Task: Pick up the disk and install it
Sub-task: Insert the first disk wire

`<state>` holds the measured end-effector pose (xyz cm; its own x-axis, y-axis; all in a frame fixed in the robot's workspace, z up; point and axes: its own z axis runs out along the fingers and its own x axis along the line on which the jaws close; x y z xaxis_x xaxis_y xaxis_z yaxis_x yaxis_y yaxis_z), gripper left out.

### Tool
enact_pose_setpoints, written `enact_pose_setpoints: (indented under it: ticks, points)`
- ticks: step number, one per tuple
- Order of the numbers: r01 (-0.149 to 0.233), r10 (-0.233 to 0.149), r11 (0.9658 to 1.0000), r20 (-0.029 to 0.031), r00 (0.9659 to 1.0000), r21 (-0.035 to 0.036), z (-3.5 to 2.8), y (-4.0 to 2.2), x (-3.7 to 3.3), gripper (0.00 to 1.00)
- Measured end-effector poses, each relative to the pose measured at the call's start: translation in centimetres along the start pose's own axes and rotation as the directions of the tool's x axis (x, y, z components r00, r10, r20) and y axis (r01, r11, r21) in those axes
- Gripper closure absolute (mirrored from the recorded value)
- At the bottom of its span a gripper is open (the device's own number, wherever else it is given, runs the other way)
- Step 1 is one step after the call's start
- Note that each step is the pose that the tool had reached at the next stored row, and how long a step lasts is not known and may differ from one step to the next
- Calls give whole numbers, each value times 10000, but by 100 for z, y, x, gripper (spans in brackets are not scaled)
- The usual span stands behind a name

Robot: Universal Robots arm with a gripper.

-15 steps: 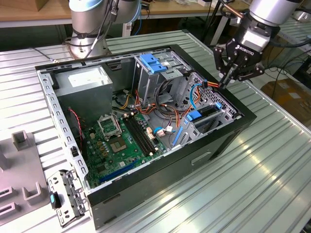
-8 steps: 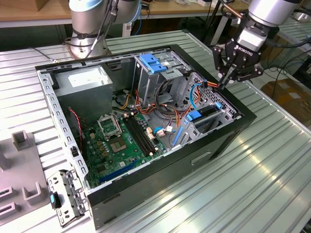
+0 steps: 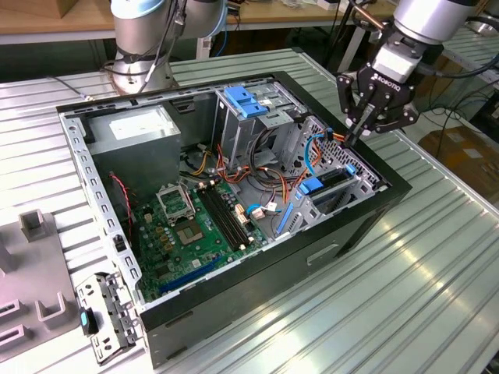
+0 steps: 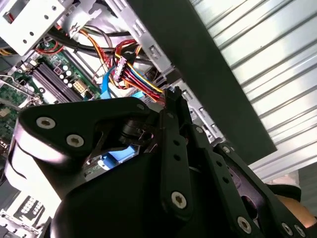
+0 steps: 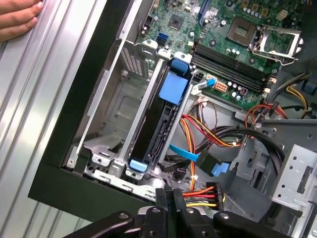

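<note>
Gripper (image 3: pixel 352 139): fingers closed on the cable bundle (image 5: pixel 204 194) at the computer case (image 3: pixel 234 327) edge.
Disk (image 5: pixel 167 116): seated upright in the drive cage (image 5: pixel 124 94), blue rail ends visible, beside the motherboard (image 3: pixel 187 226).
Hand (image 5: pixel 17 17): rests on the bench (image 3: pixel 437 257).

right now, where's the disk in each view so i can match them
Exterior view: the disk sits on edge in the drive cage, exterior view's right end of the case.
First wrist view: dark slab with blue ends, in the cage.
Second wrist view: cannot tell; blue patch behind the claw may be it.
Shared landmark: the green motherboard.
</note>
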<state>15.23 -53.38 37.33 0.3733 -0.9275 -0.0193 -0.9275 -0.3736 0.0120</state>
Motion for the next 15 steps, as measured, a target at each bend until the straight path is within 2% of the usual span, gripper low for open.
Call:
enact_pose_setpoints:
  ticks: [1, 5, 11, 13, 15]
  points:
    - [-7, 7, 10000, 0, 10000, 0, 1, 45, -18, 84]
    - [-47, 47, 10000, 2, 10000, 1, 3, 123, -49, 84]
    - [-609, 609, 9981, 8, 9981, 11, 4, 132, -53, 84]
    - [-846, 846, 9964, 9, 9964, 15, 4, 132, -53, 84]
    - [-1268, 1268, 9919, 17, 9919, 23, 7, 132, -53, 84]
